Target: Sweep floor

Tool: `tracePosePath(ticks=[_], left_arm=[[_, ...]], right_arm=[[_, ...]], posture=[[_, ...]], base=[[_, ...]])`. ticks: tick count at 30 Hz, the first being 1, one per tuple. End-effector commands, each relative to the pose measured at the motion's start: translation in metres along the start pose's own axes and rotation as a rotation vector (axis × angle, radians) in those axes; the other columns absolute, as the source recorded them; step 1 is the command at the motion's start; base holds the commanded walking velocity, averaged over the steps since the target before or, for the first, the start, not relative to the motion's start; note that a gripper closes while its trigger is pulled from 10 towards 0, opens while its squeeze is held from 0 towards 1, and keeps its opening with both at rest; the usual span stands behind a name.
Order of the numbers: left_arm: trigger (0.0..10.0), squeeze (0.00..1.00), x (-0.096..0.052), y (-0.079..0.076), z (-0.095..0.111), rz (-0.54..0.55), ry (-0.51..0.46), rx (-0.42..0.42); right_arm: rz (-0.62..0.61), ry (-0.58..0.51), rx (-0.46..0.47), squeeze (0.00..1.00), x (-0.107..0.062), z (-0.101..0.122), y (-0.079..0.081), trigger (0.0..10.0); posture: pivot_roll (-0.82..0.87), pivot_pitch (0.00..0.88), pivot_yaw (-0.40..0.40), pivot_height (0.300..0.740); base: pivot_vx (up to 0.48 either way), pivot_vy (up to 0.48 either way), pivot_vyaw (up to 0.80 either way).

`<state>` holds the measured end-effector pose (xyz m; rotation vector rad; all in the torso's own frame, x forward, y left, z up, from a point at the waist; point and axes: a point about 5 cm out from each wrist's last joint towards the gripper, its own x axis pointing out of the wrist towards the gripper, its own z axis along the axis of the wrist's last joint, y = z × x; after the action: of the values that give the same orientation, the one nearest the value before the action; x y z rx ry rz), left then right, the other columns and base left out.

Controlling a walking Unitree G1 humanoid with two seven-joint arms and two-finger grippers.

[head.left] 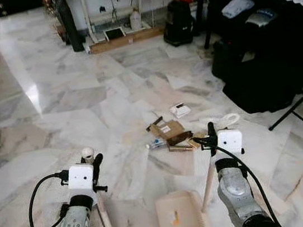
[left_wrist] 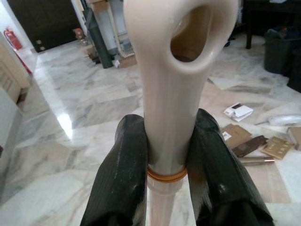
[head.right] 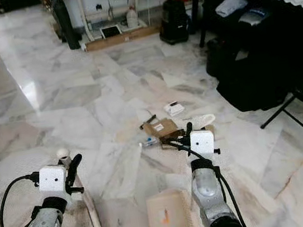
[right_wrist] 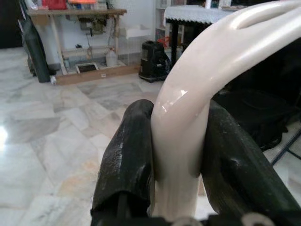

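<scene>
The left end effector [left_wrist: 169, 160] clamps a cream broom handle [left_wrist: 171, 94] above marble floor [left_wrist: 80, 122].

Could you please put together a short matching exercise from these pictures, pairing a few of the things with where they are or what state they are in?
Things:
1. broom handle
2. dustpan
3. small white box
4. litter pile

Places or states:
A. lying on the marble floor just beyond the brown cardboard scraps
B. clamped between the left gripper's black fingers
C. its pan resting flat on the floor between the two arms, its handle in the right gripper
D. scattered on the floor ahead of both grippers

Pairs: 1-B, 2-C, 3-A, 4-D
</scene>
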<state>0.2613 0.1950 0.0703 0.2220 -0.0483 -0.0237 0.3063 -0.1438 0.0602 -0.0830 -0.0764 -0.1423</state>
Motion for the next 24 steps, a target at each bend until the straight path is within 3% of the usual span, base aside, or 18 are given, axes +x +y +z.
tracePosePath(ticks=[1,21,24], left_arm=[[10.0,0.00,0.0041,-0.0011,0.0077,-0.004,-0.038,0.000],[10.0,0.00,0.0026,-0.0010,0.0071,-0.003,-0.037,-0.005],[10.0,0.00,0.0029,-0.0012,0.0073,-0.005,-0.037,-0.004]], right_arm=[[-0.012,-0.026,0.000,0.00,0.0046,0.0059,-0.0041,10.0],[-0.009,-0.022,-0.002,0.00,0.0032,0.0045,-0.0035,10.0],[-0.004,-0.033,-0.010,0.00,0.0032,0.0055,-0.0029,10.0]], posture=[[0.15,0.035,0.001,0.740],[0.16,0.033,0.001,0.740],[0.16,0.030,0.001,0.740]], base=[[0.000,0.000,-0.80],[0.000,0.000,-0.80],[0.000,0.000,-0.22]])
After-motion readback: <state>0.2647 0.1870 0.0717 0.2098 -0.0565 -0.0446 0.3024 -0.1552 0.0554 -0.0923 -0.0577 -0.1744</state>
